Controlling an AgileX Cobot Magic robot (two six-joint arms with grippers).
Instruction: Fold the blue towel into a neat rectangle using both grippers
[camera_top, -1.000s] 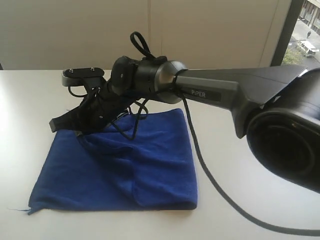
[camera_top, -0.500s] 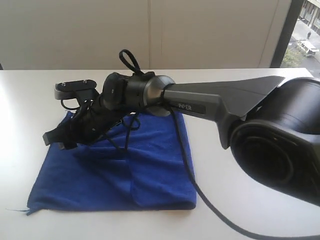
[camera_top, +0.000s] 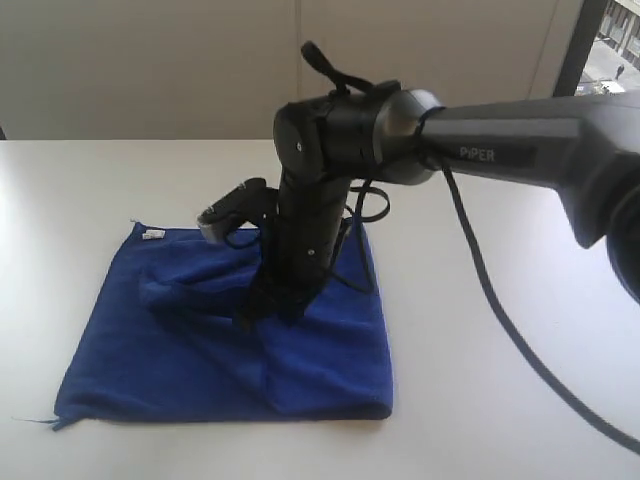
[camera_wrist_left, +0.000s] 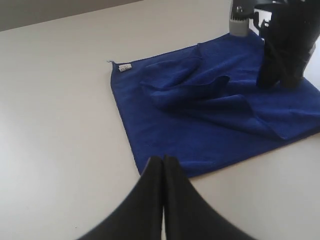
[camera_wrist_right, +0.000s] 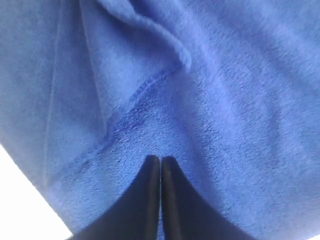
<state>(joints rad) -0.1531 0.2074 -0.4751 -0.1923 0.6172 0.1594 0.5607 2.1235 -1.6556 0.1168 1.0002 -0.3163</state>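
While the blue towel (camera_top: 300, 370) lies rumpled on the worktop (camera_top: 60, 200), right claw (camera_wrist_right: 160, 167) points down at its middle, fingers pressed together, gripping nothing. Left claw (camera_wrist_left: 163, 162) likewise closed, empty, high above the worktop. Likely mid-fold; next needs both claws opening at corners.

Exterior view: my right arm (camera_top: 310, 220) hides the middle folds of the blue towel (camera_top: 150, 350). White tag (camera_top: 153, 235) too small for me to read. Left wrist view crops the towel's edge; right wrist view crops its outline.
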